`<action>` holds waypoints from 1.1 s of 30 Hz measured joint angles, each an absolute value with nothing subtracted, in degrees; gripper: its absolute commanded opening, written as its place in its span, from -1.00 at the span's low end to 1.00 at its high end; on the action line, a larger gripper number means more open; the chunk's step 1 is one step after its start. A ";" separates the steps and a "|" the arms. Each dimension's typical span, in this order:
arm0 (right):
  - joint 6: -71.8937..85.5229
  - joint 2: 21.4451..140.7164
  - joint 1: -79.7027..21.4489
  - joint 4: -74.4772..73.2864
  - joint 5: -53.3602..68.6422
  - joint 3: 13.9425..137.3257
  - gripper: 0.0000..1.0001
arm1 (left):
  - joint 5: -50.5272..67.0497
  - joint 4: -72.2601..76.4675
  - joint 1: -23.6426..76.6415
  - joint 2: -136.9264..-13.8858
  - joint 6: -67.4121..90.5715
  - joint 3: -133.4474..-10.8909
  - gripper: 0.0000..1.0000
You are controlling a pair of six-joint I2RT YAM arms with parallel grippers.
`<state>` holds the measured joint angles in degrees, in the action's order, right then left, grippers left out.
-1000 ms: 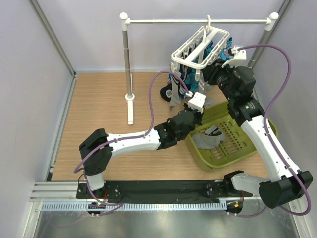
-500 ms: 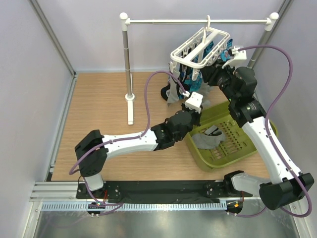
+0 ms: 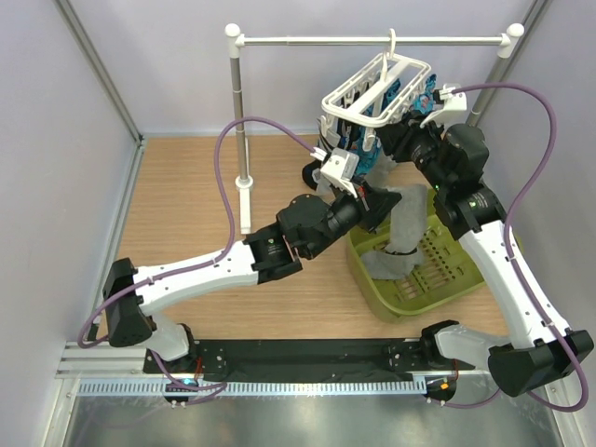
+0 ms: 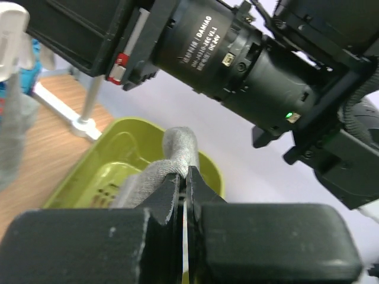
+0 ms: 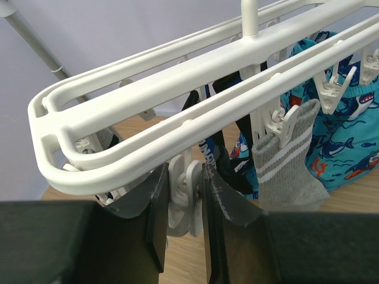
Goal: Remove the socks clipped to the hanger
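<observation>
The white hanger (image 3: 377,88) hangs from the rail with socks (image 3: 346,140) and a blue cloth clipped under it. My left gripper (image 3: 375,198) is shut on a grey sock (image 3: 407,219) that dangles over the green basket (image 3: 391,307). In the left wrist view the jaws (image 4: 185,171) pinch the sock's fold (image 4: 177,148). My right gripper (image 3: 402,140) is at the hanger's right side. In the right wrist view it (image 5: 185,177) squeezes a white clip peg (image 5: 186,198) under the hanger frame (image 5: 177,77). A grey sock with white stripes (image 5: 290,165) and a black sock (image 5: 222,160) hang beside it.
Another grey sock (image 3: 382,264) lies in the basket. The white rail stand (image 3: 240,112) rises at the back left. The blue patterned cloth (image 5: 343,142) hangs on the far clips. The right arm's motor housing (image 4: 237,53) is close above the left gripper.
My left arm has risen, swinging the grey sock out over the basket. The right gripper has stayed on the clip.
</observation>
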<state>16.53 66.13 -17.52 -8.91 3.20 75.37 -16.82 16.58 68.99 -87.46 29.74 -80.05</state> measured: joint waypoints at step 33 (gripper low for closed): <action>18.52 58.43 -17.52 -24.12 4.75 76.25 0.28 | -10.48 4.67 67.66 -91.55 38.50 -80.53 0.51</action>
